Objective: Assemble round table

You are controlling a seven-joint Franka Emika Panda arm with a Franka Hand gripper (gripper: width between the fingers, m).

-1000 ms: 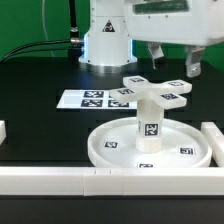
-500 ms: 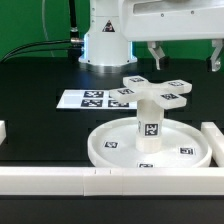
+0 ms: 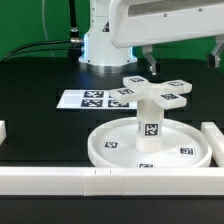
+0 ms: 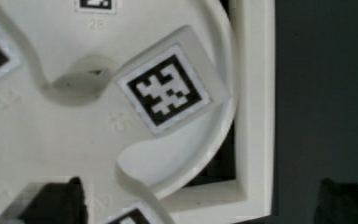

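The round table stands at the front of the exterior view. The large rimmed disc (image 3: 110, 145) lies flat, the short thick cylinder (image 3: 149, 130) stands upright at its middle, and the cross-shaped piece (image 3: 155, 92) sits on top. My gripper (image 3: 183, 58) hangs above and behind the cross, open and empty, touching nothing. In the wrist view the cross-shaped piece, with a square tag (image 4: 163, 90) and curved edges, fills much of the frame. My gripper (image 4: 202, 205) shows only as two dark fingertips (image 4: 60, 200) set wide apart.
The marker board (image 3: 95, 99) lies flat behind the disc. White border blocks run along the front edge (image 3: 60, 180) and at the exterior view's right (image 3: 211, 135), close to the disc's rim. One block edge also shows in the wrist view (image 4: 250, 100). The robot base (image 3: 105, 40) stands at the back.
The gripper has risen, its body now fills more of the top of the view, and its wrist has turned. The table parts have not moved.
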